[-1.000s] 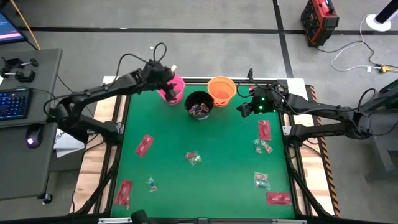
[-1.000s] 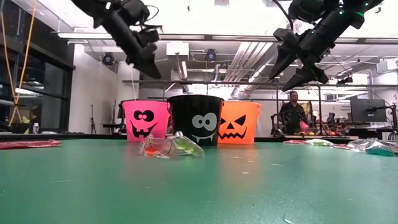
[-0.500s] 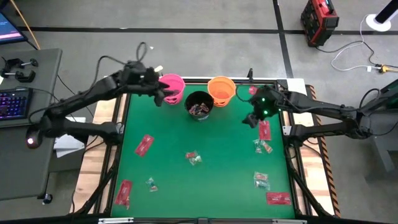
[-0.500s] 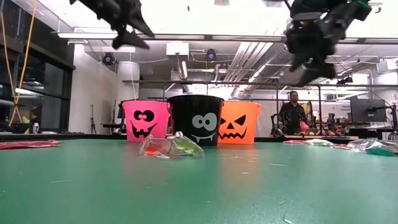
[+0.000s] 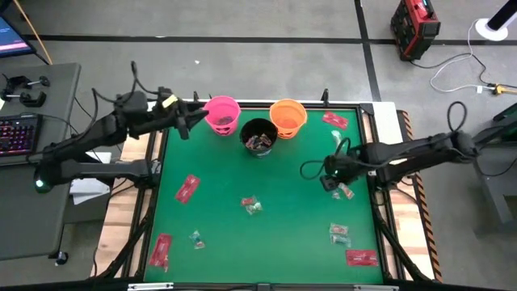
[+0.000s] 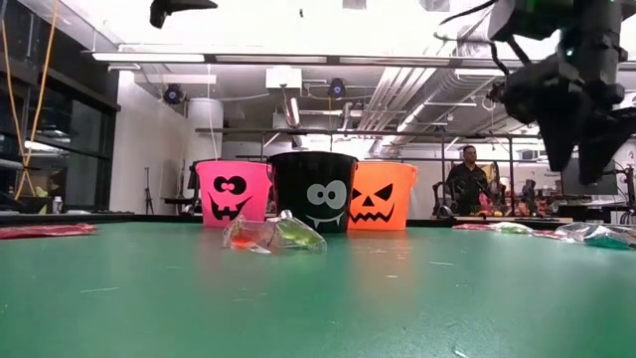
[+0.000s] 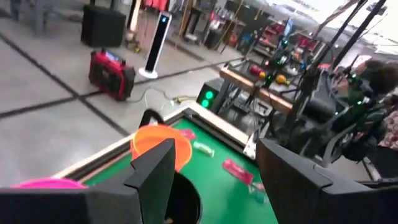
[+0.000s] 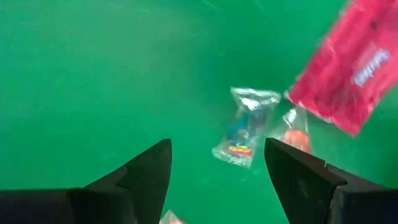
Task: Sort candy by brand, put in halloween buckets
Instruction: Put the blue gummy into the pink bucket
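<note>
While several pieces of candy are lying in the black bucket (image 5: 258, 136) already, most of the sorting is waiting to be done, as far as the high view shows. The pink bucket (image 5: 222, 114) and the orange bucket (image 5: 287, 116) are standing either side of it at the far edge of the green table (image 5: 283, 202); what they are holding I cannot tell.

Flat, glossy red packets (image 5: 187, 188) and smaller crinkly clear-wrapped pieces (image 5: 250, 204) are lying scattered over the smooth mat, one red packet (image 5: 334, 120) sitting near the orange bucket.

Over the right-hand cluster the right gripper (image 5: 331, 179) is hovering with jaws apart and empty (a clear wrapper (image 8: 244, 126) and a red packet (image 8: 343, 76) are lying just beyond its fingers (image 8: 140, 180)). Off the table's left corner, beside the pink bucket, the left gripper (image 5: 182, 124) is hanging with jaws apart too, carrying nothing.
</note>
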Action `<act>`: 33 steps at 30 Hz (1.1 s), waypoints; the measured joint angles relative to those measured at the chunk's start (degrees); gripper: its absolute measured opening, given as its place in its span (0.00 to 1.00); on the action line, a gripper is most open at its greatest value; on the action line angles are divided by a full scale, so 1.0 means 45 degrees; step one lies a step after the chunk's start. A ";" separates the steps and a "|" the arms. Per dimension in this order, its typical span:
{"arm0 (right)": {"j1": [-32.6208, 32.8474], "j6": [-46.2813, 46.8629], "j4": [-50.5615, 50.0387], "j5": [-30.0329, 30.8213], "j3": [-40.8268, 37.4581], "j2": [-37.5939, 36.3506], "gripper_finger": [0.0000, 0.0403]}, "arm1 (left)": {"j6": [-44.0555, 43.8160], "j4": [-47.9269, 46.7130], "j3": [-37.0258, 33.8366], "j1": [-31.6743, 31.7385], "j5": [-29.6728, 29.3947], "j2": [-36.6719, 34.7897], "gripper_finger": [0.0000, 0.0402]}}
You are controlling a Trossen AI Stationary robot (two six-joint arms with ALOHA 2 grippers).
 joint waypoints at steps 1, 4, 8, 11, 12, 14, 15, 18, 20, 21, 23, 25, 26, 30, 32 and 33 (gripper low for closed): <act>0.0186 0.0499 -0.0001 0.0009 0.0000 0.0283 0.62 | 0.0100 0.0016 0.0000 -0.0031 -0.0006 -0.0102 0.53; 0.0619 0.1598 0.0121 -0.0324 0.0000 0.1273 0.62 | 0.0445 0.0002 -0.0010 -0.0083 0.0036 -0.0337 0.53; 0.1032 0.2577 0.0316 -0.0407 0.0003 0.2700 0.62 | 0.0695 -0.0013 -0.0010 -0.0079 0.0563 -0.0550 0.53; 0.1073 0.3117 0.0659 -0.0376 0.0007 0.3489 0.62 | 0.0811 -0.0022 -0.0010 -0.0081 0.0635 -0.0688 0.53; 0.1063 0.3211 0.0761 -0.0334 0.0027 0.3699 0.62 | 0.0829 -0.0026 -0.0010 -0.0079 0.0635 -0.0717 0.53; 0.1008 0.3392 0.0796 -0.0215 0.0029 0.4196 0.62 | 0.0832 -0.0030 -0.0010 -0.0079 0.0635 -0.0758 0.53; 0.0949 0.3412 0.0790 -0.0153 0.0029 0.4438 0.62 | 0.0828 -0.0038 -0.0010 -0.0079 0.0635 -0.0775 0.53; 0.0712 0.3291 0.0869 -0.0255 0.0074 0.5153 0.62 | 0.0825 -0.0033 -0.0010 -0.0079 0.0640 -0.0794 0.53; 0.0561 0.3042 0.1028 -0.0357 0.0097 0.5492 0.61 | 0.0818 -0.0035 -0.0010 -0.0079 0.0640 -0.0793 0.53; 0.0501 0.2898 0.1165 -0.0364 0.0093 0.5629 0.60 | 0.0818 -0.0037 -0.0010 -0.0079 0.0640 -0.0789 0.53; 0.0386 0.2509 0.1523 -0.0362 0.0107 0.5675 0.55 | 0.0686 0.0006 -0.0010 -0.0079 0.0640 -0.0789 0.53; 0.0372 0.2177 0.1526 -0.0282 0.0323 0.5622 0.45 | 0.0479 0.0110 -0.0010 -0.0079 0.0641 -0.0794 0.53; 0.0382 0.1897 0.1406 -0.0132 0.0522 0.5606 0.38 | 0.0397 0.0118 -0.0010 -0.0079 0.0640 -0.0794 0.53; 0.0475 0.0441 0.0519 0.0799 0.1617 0.5170 0.07 | 0.0247 0.0320 -0.0015 -0.0079 0.0640 -0.0799 0.53; 0.0444 -0.0289 0.0284 0.0949 0.2244 0.4953 0.04 | 0.0240 0.0492 -0.0015 -0.0079 0.0640 -0.0799 0.53; 0.0372 -0.0620 0.0310 0.1072 0.2663 0.4786 0.06 | 0.0240 0.0585 -0.0015 -0.0079 0.0640 -0.0799 0.53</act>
